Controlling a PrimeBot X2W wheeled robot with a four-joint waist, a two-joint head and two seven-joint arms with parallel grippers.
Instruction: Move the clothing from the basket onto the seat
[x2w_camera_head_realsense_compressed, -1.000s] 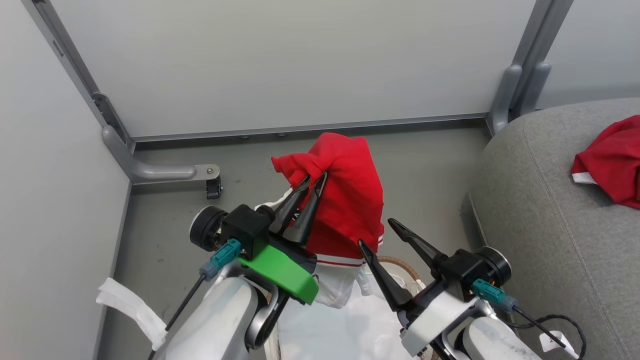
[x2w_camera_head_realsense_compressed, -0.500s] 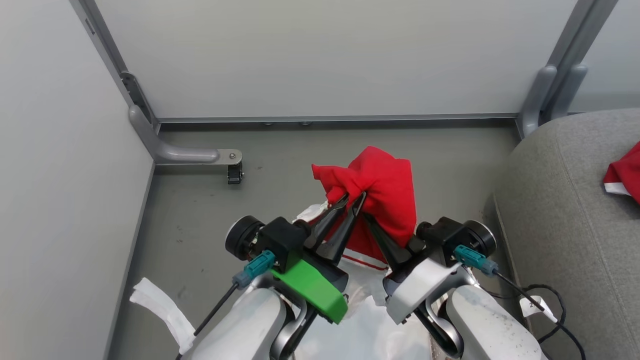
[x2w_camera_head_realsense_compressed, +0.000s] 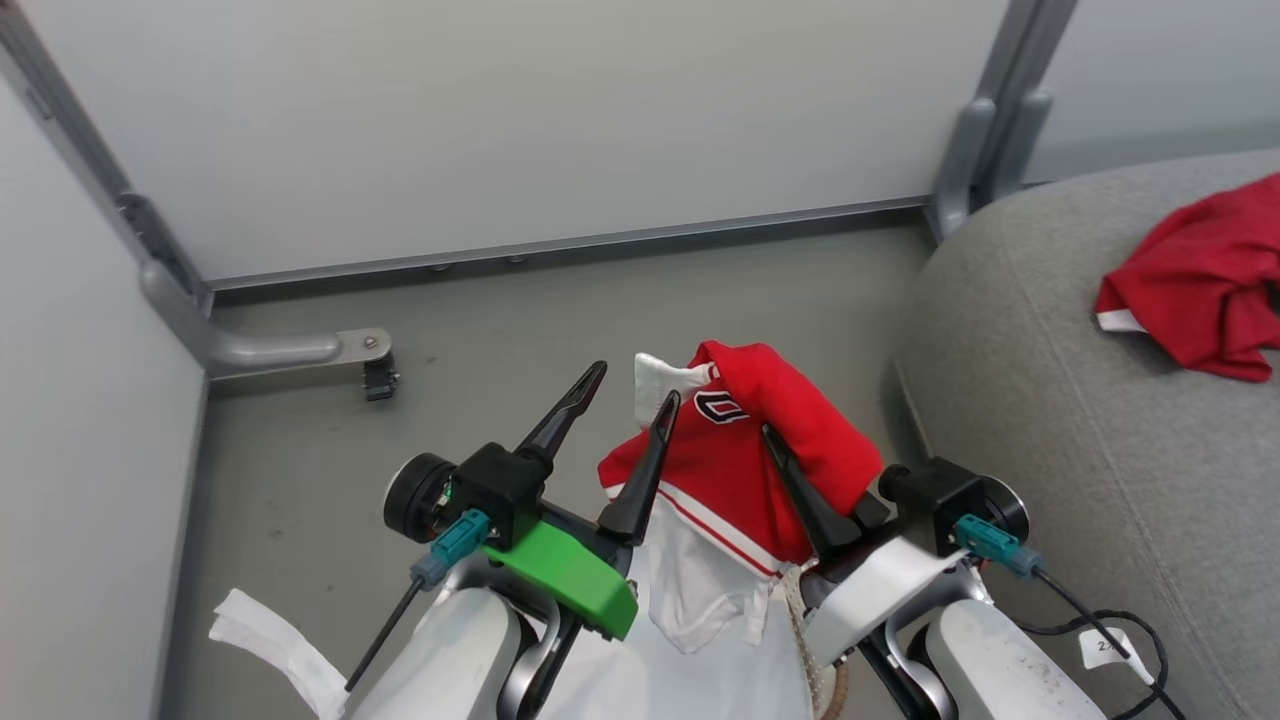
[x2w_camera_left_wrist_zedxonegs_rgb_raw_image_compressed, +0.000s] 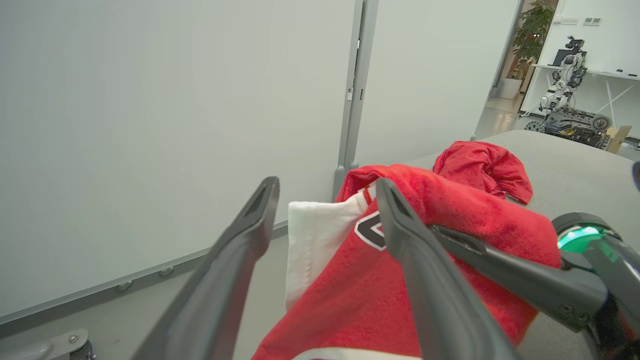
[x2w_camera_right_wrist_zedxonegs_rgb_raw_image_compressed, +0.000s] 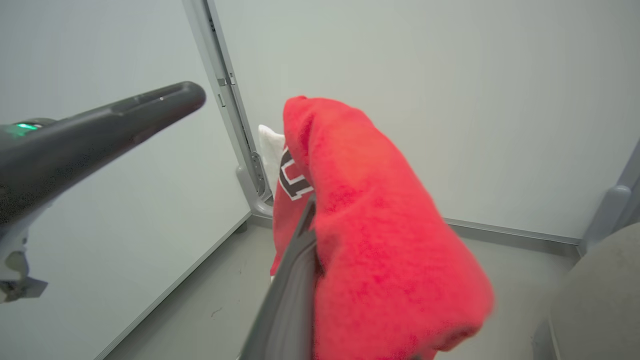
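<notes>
My right gripper (x2w_camera_head_realsense_compressed: 778, 445) is clenched on the clothing (x2w_camera_head_realsense_compressed: 735, 470), which hangs midair near the seat (x2w_camera_head_realsense_compressed: 1050, 420). My left gripper (x2w_camera_head_realsense_compressed: 635, 385) is spread, empty. Judged light, limp, snag-prone; I'd grip bunched folds near the top.

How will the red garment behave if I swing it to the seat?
Likely floppy: the clothing drapes in folds over the shut right gripper. Probably light, since one pinch carries it. Its hanging white end may sway or snag before the seat.
</notes>
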